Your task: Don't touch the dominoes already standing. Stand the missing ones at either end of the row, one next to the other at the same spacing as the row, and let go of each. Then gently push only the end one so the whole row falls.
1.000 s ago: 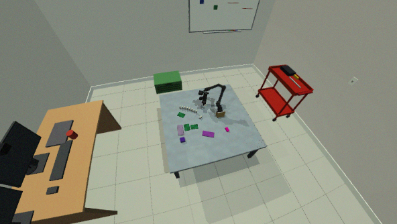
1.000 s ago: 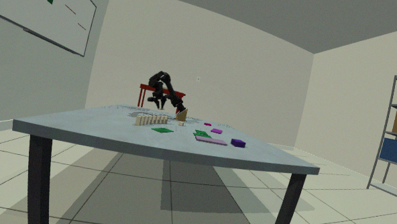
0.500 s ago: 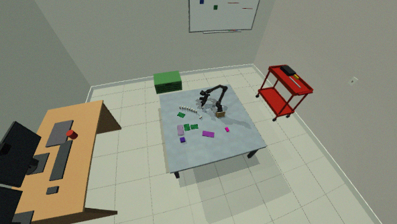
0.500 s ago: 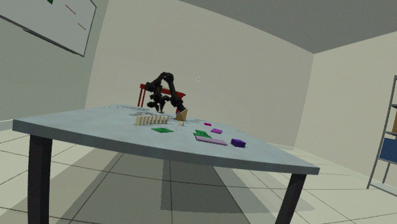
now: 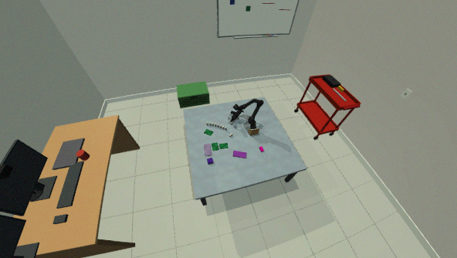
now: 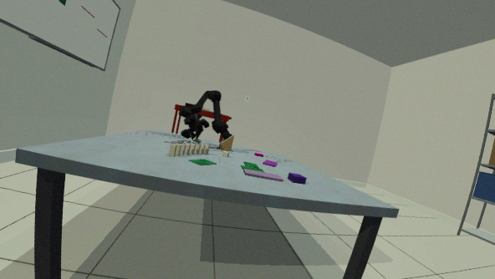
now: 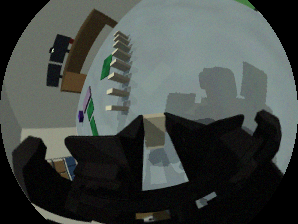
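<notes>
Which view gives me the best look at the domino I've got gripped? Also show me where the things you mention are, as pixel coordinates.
The wrist view: the gripped domino [image 7: 154, 131] shows large and pale between the gripper's fingers. In the top and exterior views, the dark gripper [image 5: 231, 120] [image 6: 193, 138] [image 7: 153, 117] is tiny, and I can't make the domino out clearly.

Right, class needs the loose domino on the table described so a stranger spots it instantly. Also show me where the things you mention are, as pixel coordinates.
On the blue-grey table [image 5: 247, 178] [image 6: 125, 175], find the arm's tan base block [image 5: 253, 132] [image 6: 226, 144]. Beside it is a small cream domino [image 5: 231, 135] [image 6: 226, 154], lying apart from the standing row [image 5: 216, 126] [image 6: 189, 149].
</notes>
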Motion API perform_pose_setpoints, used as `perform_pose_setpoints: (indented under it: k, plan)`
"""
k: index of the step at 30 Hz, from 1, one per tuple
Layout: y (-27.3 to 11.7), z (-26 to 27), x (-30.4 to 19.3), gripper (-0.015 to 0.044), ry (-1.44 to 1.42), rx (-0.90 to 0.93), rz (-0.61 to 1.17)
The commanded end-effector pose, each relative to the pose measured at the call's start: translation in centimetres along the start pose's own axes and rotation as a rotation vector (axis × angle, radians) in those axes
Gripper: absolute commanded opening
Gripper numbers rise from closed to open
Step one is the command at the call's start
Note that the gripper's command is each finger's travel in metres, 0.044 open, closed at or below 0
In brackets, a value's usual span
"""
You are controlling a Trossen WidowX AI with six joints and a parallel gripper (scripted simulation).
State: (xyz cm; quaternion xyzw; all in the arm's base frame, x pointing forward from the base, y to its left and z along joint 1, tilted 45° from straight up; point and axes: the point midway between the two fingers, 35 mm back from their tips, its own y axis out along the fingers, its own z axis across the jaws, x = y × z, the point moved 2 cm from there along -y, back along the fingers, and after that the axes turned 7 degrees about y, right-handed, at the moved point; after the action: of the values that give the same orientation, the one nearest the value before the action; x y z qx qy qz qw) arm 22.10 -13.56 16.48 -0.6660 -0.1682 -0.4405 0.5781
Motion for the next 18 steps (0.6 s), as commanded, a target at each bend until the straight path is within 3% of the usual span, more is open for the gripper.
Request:
perform_pose_setpoints:
  k: [1,18]
  plan:
    - [-0.1,-0.3,0.1,0.0107,-0.011,0.026,-0.06]
    - [-2.1,-2.1,0.7,0.0107,-0.146,0.093,-0.386]
